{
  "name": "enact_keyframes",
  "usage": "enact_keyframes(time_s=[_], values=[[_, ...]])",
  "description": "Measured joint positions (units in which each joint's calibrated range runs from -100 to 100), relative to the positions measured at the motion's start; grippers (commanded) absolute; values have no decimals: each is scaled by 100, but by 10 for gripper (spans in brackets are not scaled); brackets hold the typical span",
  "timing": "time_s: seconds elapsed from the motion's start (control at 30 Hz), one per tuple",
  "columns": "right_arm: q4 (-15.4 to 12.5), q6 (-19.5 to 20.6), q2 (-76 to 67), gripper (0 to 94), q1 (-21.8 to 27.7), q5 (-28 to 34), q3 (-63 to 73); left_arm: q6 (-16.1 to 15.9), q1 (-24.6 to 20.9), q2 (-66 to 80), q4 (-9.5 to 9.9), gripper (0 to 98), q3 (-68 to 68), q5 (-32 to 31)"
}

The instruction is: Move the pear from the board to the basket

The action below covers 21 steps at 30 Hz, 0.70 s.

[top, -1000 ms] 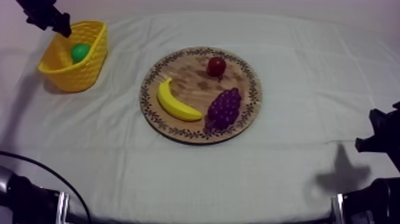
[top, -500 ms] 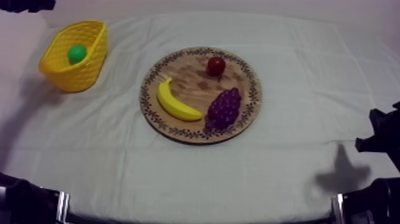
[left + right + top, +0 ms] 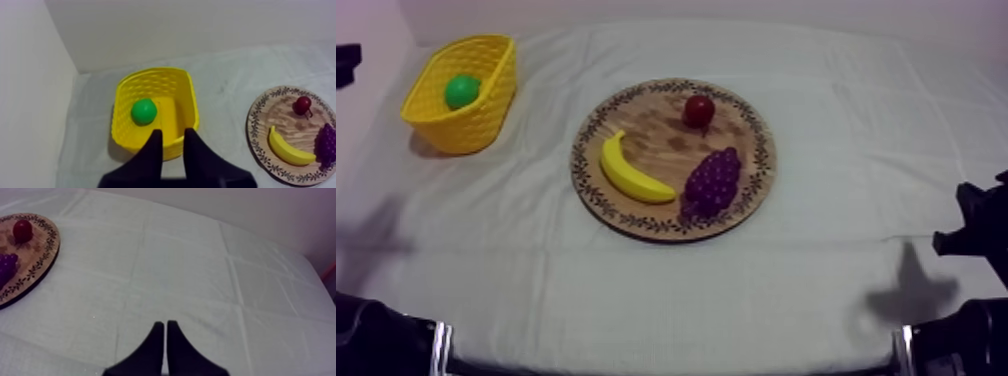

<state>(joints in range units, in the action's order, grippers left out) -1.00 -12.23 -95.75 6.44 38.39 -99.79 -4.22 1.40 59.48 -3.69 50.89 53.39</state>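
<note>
- Pear [image 3: 462, 91]: green, off the board. It rests on the floor inside the yellow basket [image 3: 471, 128].
- Yellow basket: stands on the grey-white cloth [image 3: 836, 300] at the left side of the table, well apart from the wooden board [image 3: 661, 135].
- Left gripper [image 3: 172, 136]: fingers parted with a clear gap and nothing between them, so it grips nothing. It hangs high in the air to the side of the basket, and the pear lies beyond the fingertips [image 3: 155, 141].
- Left arm [image 3: 344, 62]: a black part shows at the upper left edge of the top view, beside the basket and not touching it.
- Right gripper [image 3: 165, 327]: fingers pressed together into a narrow wedge, closed on nothing. It sits over bare cloth at the right side of the table, well apart from the board.
- Wooden board: round with a patterned rim, flat on the cloth near the middle of the table. It carries three toy fruits.
- Banana [image 3: 631, 172]: yellow, lying flat on the half of the board toward the basket.
- Grapes [image 3: 713, 182]: purple bunch just beside the banana's end, near the front rim of the board. Contact between the two cannot be determined.
- Small red fruit [image 3: 699, 110]: on the far part of the board, apart from the banana and the grapes.
</note>
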Motion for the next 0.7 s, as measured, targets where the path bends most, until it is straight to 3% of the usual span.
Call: enact_keyframes(time_s=[0.4, 0.57, 0.7], values=[[0, 0, 0, 3, 0, 0, 0, -187, -167, 2270, -670, 3, 2752, -1283], [0, 0, 0, 3, 0, 0, 0, -242, -182, 3065, -759, 1, 3806, -1529], [0, 0, 0, 3, 0, 0, 0, -261, -182, 3590, -697, 0, 4396, -1527]])
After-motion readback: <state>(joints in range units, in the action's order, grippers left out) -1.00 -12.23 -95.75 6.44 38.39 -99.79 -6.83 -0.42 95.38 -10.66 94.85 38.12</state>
